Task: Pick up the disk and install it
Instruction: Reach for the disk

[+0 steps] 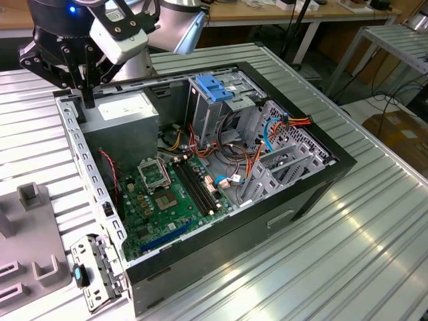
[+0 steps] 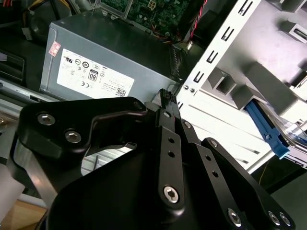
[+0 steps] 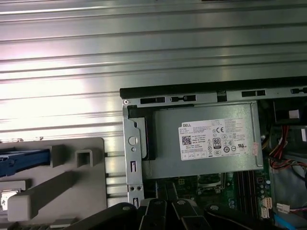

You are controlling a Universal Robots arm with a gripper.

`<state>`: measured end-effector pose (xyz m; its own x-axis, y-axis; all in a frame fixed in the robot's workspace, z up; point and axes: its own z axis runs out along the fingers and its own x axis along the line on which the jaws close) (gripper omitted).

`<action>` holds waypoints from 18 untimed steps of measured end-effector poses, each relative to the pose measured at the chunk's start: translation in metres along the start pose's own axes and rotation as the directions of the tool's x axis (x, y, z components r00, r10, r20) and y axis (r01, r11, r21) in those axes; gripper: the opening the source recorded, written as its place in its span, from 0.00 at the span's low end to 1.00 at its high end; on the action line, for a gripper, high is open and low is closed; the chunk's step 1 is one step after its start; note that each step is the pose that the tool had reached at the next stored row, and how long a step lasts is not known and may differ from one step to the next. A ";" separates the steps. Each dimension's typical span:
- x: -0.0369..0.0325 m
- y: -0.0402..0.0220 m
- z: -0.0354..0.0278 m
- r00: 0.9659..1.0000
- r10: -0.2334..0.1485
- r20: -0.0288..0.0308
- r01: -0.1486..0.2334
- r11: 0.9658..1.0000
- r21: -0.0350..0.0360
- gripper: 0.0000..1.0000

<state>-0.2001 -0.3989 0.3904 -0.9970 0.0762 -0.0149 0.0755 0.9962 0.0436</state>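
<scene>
Exterior view shows us the hand (image 1: 85, 93) in the upper left of the frame. It hangs right over the back corner of the open computer case (image 1: 87, 167), close to the grey power box (image 1: 124, 110). In the second wrist view its two fingers (image 2: 165, 98) look pressed together, with nothing between them.

The disk (image 3: 21, 160) is not in the hand. In both wrist views we see just a bit of it, mostly its blue side rail (image 2: 266, 129). It sits in the grey holder (image 1: 30, 234) on the worktop (image 1: 348, 254), just beside the case. In the exterior view the holder is at the lower left of the frame.

We think a few things could go wrong. The hand is very near the thin metal edge of the case and the power box. If it goes down or sideways without care, it could bump them.

Shut fingers cannot take the disk, so a grab like this would only push it. The holder also has blocks standing up around the disk, and the fingers could hit them.

Inside the case, loose wires (image 1: 247, 167) lie near the cage with the blue cap (image 1: 214, 90). A disk carried past them could catch and tug one.
</scene>
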 end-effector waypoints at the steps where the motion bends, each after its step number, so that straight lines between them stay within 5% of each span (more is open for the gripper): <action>1: 0.0010 -0.0001 0.0000 1.000 0.000 0.000 0.000 1.000 0.000 0.11; 18: 0.0228 -0.0017 0.0005 1.000 0.000 -0.003 0.000 1.000 0.000 0.11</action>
<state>-0.2229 -0.3989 0.3895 -0.9970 0.0762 -0.0117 0.0757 0.9962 0.0434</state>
